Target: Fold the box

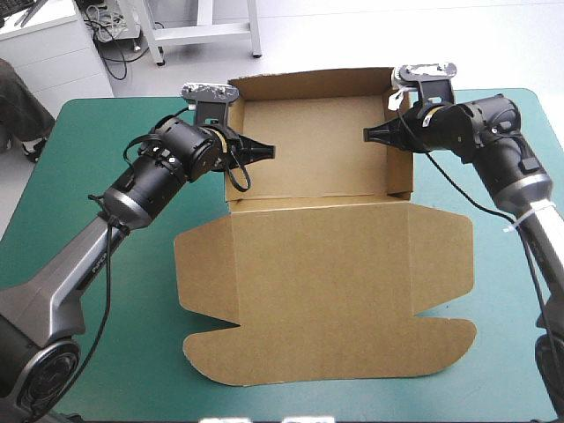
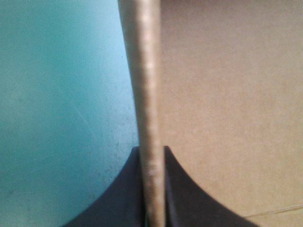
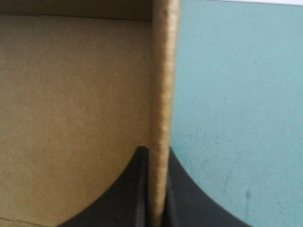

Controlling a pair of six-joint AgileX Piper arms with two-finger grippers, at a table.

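box an open tray, a gripper clamped on each side wall.
box [image 1: 326, 291] is held up over mid table [image 1: 150, 370], above the teal-green cover; tray part toward the far edge, lid flat toward the near edge. left gripper [image 1: 264, 152] all but shut on the left wall [image 2: 147, 94], one black finger inside the tray, one outside. right gripper [image 1: 372, 134] pinches the right wall [image 3: 163, 85] the same way. both walls upright, back wall raised.

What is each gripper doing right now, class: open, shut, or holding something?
Left gripper: shut on the box, pinching a raised side wall.
Right gripper: shut on the box, pinching the opposite side wall.
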